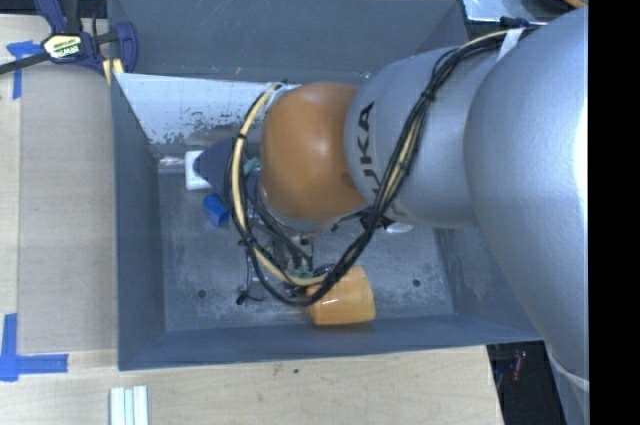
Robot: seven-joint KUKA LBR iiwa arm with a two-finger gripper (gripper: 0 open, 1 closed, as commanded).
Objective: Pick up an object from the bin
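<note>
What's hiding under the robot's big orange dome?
The orange cover hides the bin floor right beneath it. Peeking out beside it are a small blue piece and a white piece on the view's left, and a yellow-orange cup-shaped thing near the front wall. Anything straight underneath is covered.

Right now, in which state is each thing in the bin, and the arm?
Arm: reaches down into the middle of the bin.
Orange cup: seems to lie on its side, by the near wall, partly under the arm.
Small blue piece: loose on the floor, left of the arm.
White piece: on the floor, far left, partly hidden.
</note>
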